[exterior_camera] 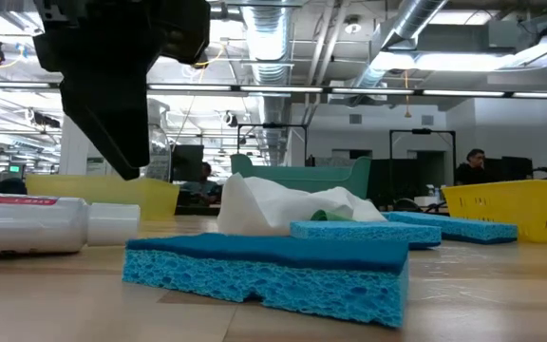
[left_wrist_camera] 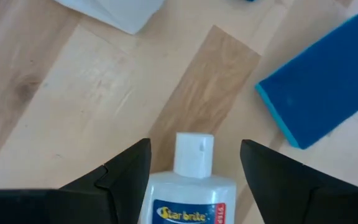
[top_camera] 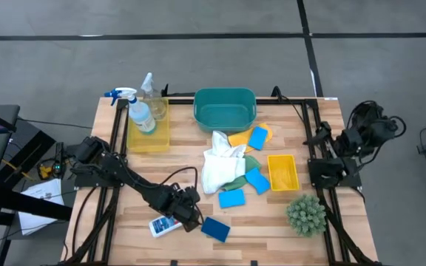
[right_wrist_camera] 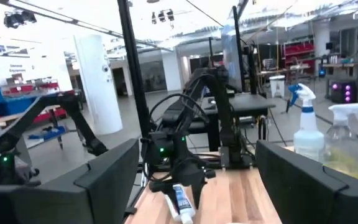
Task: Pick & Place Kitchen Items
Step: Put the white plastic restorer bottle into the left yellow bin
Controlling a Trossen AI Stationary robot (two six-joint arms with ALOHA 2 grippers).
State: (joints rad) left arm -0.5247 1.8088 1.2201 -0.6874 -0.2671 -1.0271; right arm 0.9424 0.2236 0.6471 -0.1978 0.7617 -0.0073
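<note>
I have the left end effector (left_wrist_camera: 194, 171) low over the near-left part of the worktop (top_camera: 124, 214), its fingers (left_wrist_camera: 126, 171) apart and straddling the small white bottle (left_wrist_camera: 191, 186), one on each side of its shoulders. Whether they touch it I cannot tell. The bottle lies on its side on the wood, cap pointing towards the dark blue sponge (top_camera: 215, 229), which lies just beside it near the front edge.

The right end effector (right_wrist_camera: 194, 180) is folded back at the right edge of the worktop, well clear of everything, with its fingers spread wide and holding nothing.

In the middle I see the white cloth (top_camera: 220, 166) heaped up, with a green cloth (top_camera: 251, 162) and a yellow cloth (top_camera: 239, 139) showing from under it and three light blue sponges around it: one (top_camera: 231, 197) towards the front, one (top_camera: 257, 180) beside the small yellow tray (top_camera: 282, 171), one (top_camera: 258, 137) near the teal basin (top_camera: 225, 108).

The spray bottle (top_camera: 140, 111) with the blue trigger and a clear bottle (top_camera: 152, 92) stand in the yellow tray (top_camera: 148, 137) at the back left. A spiky green plant ball (top_camera: 306, 215) sits at the front right
</note>
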